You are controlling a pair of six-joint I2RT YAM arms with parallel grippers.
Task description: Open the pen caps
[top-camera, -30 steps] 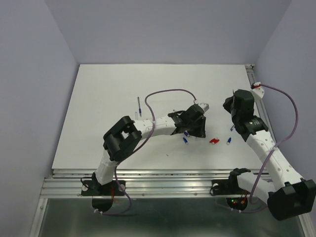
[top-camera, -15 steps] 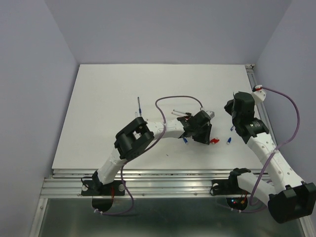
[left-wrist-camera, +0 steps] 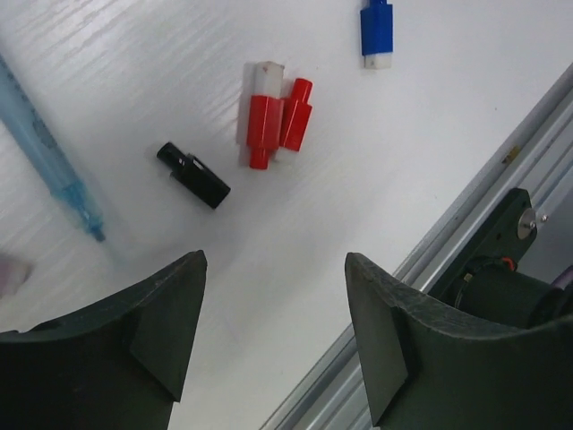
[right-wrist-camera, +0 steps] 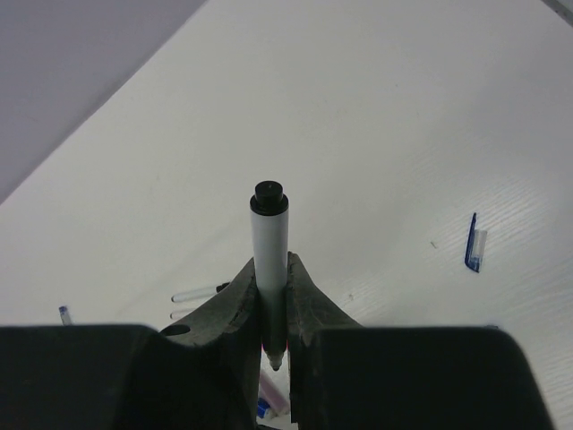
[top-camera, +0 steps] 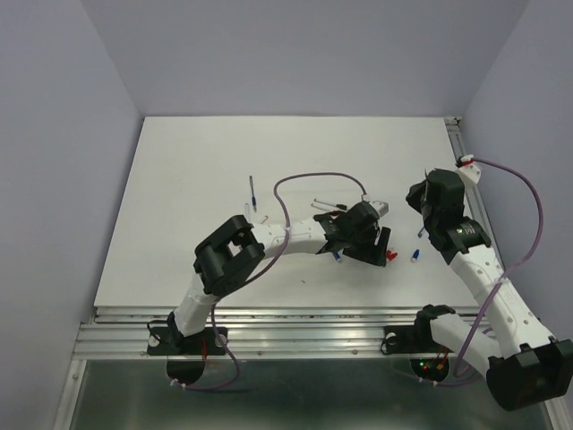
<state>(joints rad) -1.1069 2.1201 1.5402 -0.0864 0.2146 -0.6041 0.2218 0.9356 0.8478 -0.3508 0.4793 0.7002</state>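
Looking through the left wrist camera, we see the left gripper (left-wrist-camera: 273, 269) with its jaws spread wide and nothing between them. The black cap (left-wrist-camera: 192, 175) lies on the table (left-wrist-camera: 448, 116) just ahead of the finger on the left of that view, clear of both jaws. The red caps (left-wrist-camera: 266, 116) sit a bit further out, roughly in line with the gap, side by side and touching. The blue cap (left-wrist-camera: 376, 27) is further off again, up near the top edge.

They're all smooth plastic, stubby stepped cylinders. The black one is glossy, one red has a pale end and the blue has a white end. The table is matte white with faint streaks. A see-through blue pen (left-wrist-camera: 45, 143) with a pointed tip lies off to the left.

Count from that view: one black, two red, one blue.

Over on the other side, the right gripper (right-wrist-camera: 271, 278) is clamped tight on a white pen (right-wrist-camera: 269, 242). It has a round barrel, with the black end sticking up above the fingers and the tip poking out below.
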